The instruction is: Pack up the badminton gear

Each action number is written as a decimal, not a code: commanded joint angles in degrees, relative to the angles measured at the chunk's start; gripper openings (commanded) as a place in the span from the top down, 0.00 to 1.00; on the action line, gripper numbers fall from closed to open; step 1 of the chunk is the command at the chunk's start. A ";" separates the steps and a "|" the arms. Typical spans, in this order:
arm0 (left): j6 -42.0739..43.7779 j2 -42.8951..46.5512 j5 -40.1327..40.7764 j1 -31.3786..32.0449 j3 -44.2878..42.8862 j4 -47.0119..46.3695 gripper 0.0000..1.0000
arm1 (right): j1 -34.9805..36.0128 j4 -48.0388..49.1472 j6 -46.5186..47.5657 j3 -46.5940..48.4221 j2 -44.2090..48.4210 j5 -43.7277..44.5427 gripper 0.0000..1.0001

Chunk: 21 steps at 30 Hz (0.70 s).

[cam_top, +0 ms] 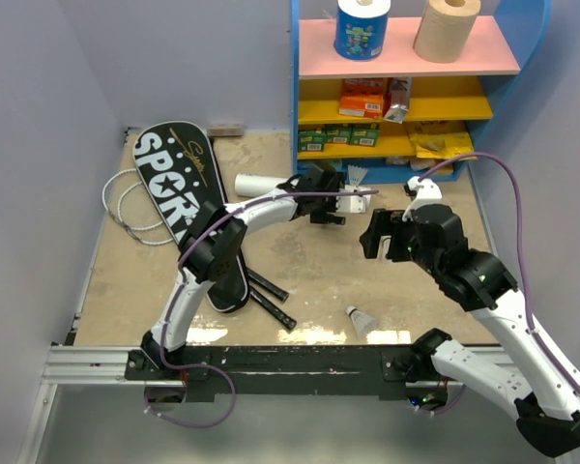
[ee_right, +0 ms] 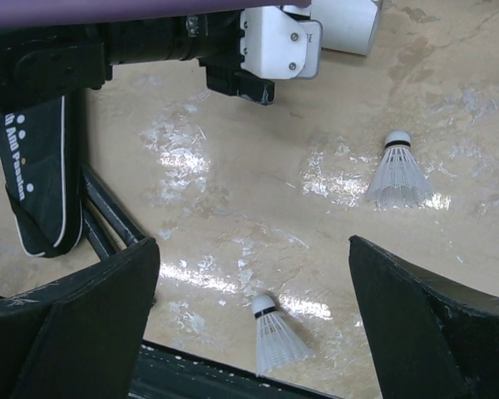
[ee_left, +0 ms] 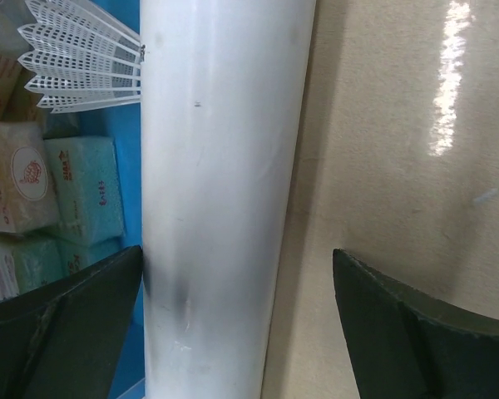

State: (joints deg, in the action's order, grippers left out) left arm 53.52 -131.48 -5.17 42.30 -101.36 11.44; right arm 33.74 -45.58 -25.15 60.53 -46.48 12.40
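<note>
On the counter (cam_top: pixel 300 261), the biggest piece is the black cover (cam_top: pixel 174 184). It lies at the back left, with its narrow end pointing toward the near edge. Rackets (cam_top: pixel 126 208) lie under it: their white-strung rims stick out on its left side, and the black handles (cam_top: pixel 271 302) poke out past its narrow end.

Just right of the cover, the white tube (cam_top: pixel 261 186) lies across the middle of the counter, with its far end toward the blue shelf (cam_top: pixel 295 97). The left gripper (cam_top: pixel 324 198) is down over the tube, spread wide. It has one finger (ee_left: pixel 83 316) right against the tube's side and the other standing clear, so it has no grip on the tube.

The right gripper (cam_top: pixel 375 239) hangs above bare counter to the right of the tube, wide and empty.

Smallest are the shuttlecocks (cam_top: pixel 361 321). One lies near the front edge, and another (cam_top: pixel 356 174) is beside the tube's far end at the foot of the shelf. The right wrist view shows a further one (ee_right: pixel 397 170) lying on open counter, well apart from the one near the edge (ee_right: pixel 276 337).
</note>
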 commanded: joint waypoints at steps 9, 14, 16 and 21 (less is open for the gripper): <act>0.80 -7.47 -0.19 -0.73 -5.16 1.39 0.03 | 0.01 -1.26 -1.84 1.17 0.86 -1.59 0.01; 0.10 -8.97 -0.81 -1.17 -5.43 2.70 0.12 | 0.01 -1.44 -1.92 1.08 0.69 -2.12 0.01; -0.60 -9.41 -1.16 -1.26 -5.16 2.80 0.18 | 0.01 -1.44 -2.10 0.90 0.69 -2.47 0.01; -2.10 -9.85 -1.60 -1.17 -4.11 3.50 0.41 | 0.01 -1.26 -2.36 0.64 0.78 -3.09 0.01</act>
State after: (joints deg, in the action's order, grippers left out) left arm 53.58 -137.27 -5.80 41.65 -107.02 9.19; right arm 33.74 -46.74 -26.65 60.51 -46.11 10.68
